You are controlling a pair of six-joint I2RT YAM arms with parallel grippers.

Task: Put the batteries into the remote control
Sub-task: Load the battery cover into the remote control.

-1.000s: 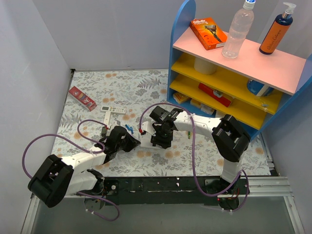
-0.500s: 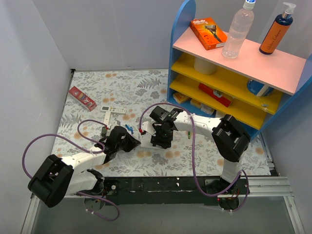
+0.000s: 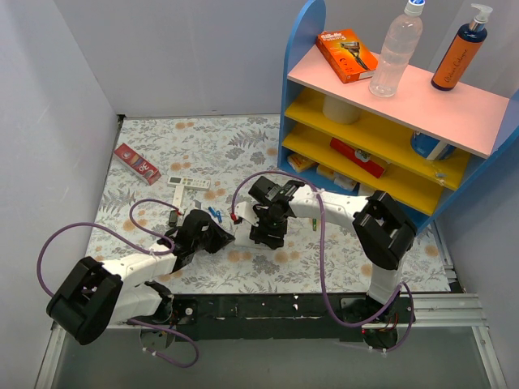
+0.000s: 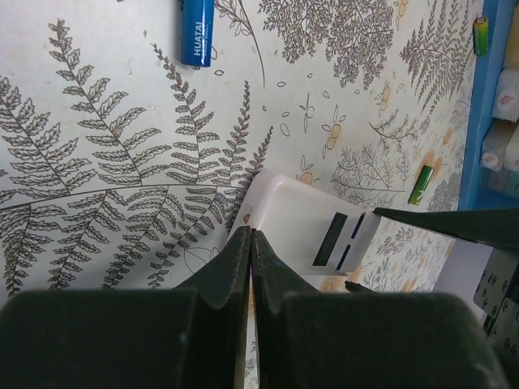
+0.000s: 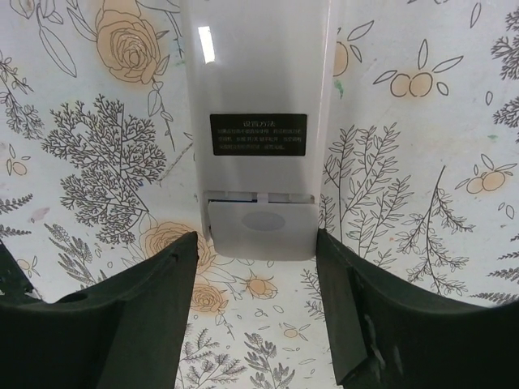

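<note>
The remote control (image 5: 258,89) lies back up on the floral mat, its battery cover (image 5: 261,231) slid partly off the end. It shows in the top view (image 3: 243,233) between the two grippers. My right gripper (image 5: 258,271) is open, its fingers (image 5: 142,304) straddling the cover end without touching it. My left gripper (image 4: 251,237) is shut, its tips against the remote's (image 4: 304,227) near corner. A blue battery (image 4: 197,32) lies beyond, and green batteries (image 4: 420,185) lie near the shelf. Blue batteries (image 3: 215,213) also show in the top view.
A blue shelf unit (image 3: 381,121) stands at the right with a bottle, a razor box and other goods. A thinner white remote (image 3: 185,188), a small black stick device (image 3: 173,217) and a red packet (image 3: 136,163) lie at the left.
</note>
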